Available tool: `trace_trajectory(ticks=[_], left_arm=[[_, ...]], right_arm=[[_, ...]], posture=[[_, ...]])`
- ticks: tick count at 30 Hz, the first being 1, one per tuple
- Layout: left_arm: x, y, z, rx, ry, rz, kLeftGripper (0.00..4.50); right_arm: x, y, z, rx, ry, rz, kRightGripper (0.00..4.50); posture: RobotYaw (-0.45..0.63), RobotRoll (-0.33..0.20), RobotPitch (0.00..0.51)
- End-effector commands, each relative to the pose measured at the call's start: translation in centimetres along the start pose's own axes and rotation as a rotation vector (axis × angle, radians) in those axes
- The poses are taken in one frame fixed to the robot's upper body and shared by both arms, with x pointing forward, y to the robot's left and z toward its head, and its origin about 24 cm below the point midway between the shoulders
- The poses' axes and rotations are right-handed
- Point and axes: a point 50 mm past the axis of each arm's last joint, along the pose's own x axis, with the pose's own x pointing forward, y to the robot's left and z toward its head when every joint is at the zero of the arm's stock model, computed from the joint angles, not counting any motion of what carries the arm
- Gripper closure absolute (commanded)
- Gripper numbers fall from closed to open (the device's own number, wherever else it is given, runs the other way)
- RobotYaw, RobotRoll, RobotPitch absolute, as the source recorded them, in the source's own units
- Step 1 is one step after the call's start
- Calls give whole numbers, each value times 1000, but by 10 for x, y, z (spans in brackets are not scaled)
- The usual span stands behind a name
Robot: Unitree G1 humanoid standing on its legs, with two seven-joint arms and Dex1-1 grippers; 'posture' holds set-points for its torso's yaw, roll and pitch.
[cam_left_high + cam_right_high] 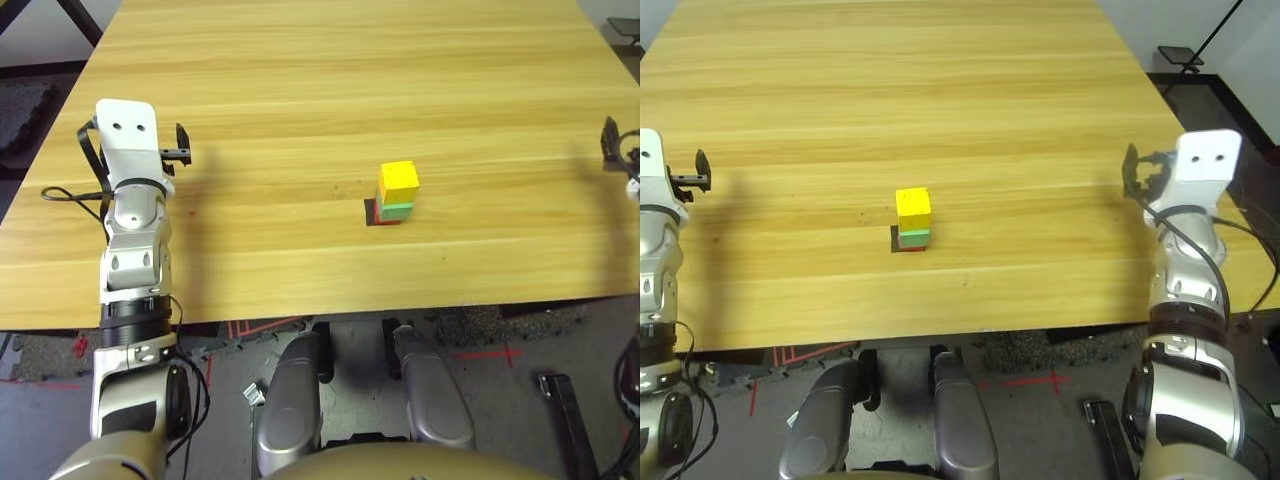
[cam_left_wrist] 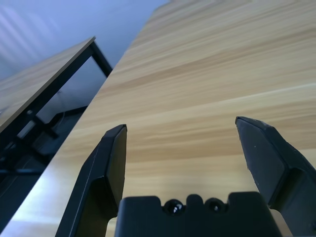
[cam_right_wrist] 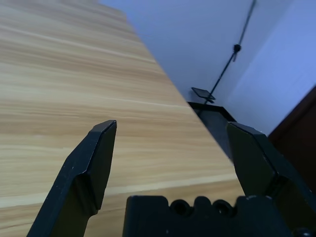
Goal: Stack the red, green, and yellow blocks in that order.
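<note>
The 3 blocks stand as 1 small tower near the middle of the wooden table (image 1: 300,90), a little right of centre in the left eye view and left of centre in the right eye view. The yellow block (image 1: 398,180) is on top, turned slightly off square from the 1 beneath it. The green block (image 1: 397,210) sits directly under it, showing as a thin band. The red block (image 1: 390,220) is at the bottom, just a sliver of it visible below the green. The tower rests on a flat black square patch (image 1: 372,212), whose edge shows at the tower's left side.

Both arms are held well apart from the stack, 1 on each side. The left gripper (image 2: 181,132) is over the left part of the table, at the left of the left eye view; its 2 black fingers are spread wide with nothing but bare wood between them. The right gripper (image 3: 172,130) sits near the table's right edge, at the right of the right eye view, its fingers likewise spread wide and holding nothing.
</note>
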Motion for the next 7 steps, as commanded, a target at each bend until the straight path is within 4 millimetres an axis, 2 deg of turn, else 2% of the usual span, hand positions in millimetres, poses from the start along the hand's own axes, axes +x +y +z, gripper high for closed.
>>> trace_trajectory(ticks=[1, 7], left_arm=[[-7, -5, -14, 10, 54, 5, 19], [-6, -9, -12, -7, 48, -6, 19]], right_arm=[[-6, -6, -2, 13, 17, -24, 0], [-1, -6, 7, 19, 6, -22, 0]], posture=[[113, 74, 322], [122, 69, 305]])
